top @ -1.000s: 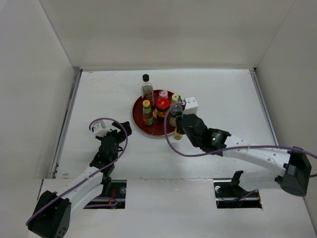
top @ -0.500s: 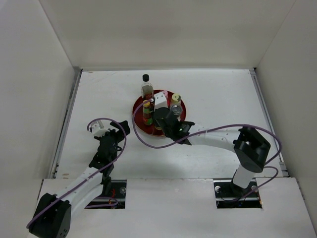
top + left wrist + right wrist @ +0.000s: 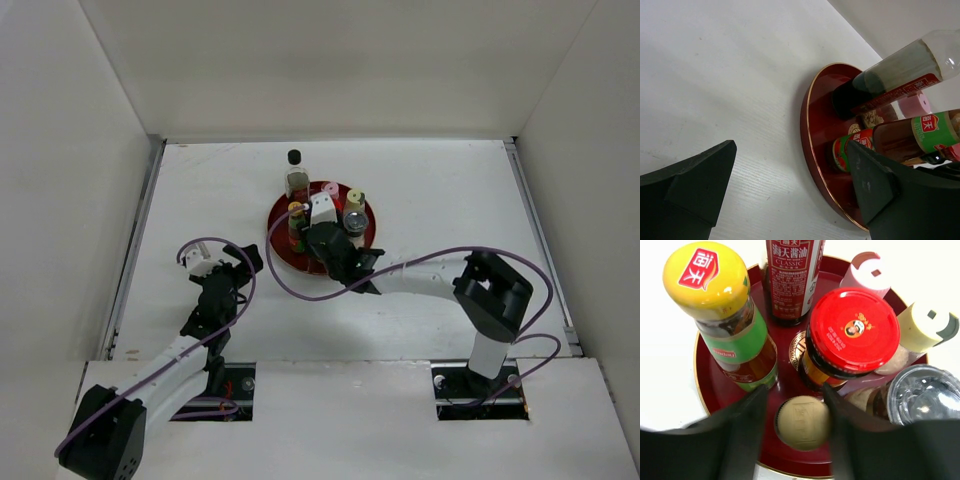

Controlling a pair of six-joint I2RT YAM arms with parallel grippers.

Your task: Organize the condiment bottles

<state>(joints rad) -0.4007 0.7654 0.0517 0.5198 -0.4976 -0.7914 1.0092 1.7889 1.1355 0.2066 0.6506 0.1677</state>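
Top view: the right gripper [image 3: 325, 238] hangs over a round red tray [image 3: 275, 222] crowded with condiment bottles [image 3: 354, 205]. The left gripper [image 3: 238, 262] is well apart from the tray.

Left wrist: its jaws gape, empty.

Right wrist: dark fingers [image 3: 737, 440] flank a small gold-capped jar [image 3: 804, 422] on the tray; I cannot tell whether they grip it.

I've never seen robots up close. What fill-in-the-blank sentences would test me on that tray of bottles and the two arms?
1. The green-labelled bottle wears a ____ cap.
2. The small jar between the fingers of the right tool has a ____ lid.
3. The left tool holds nothing; its jaws are ____.
4. The bottles stand on a round ____ tray.

Missing words: yellow; gold; open; red.
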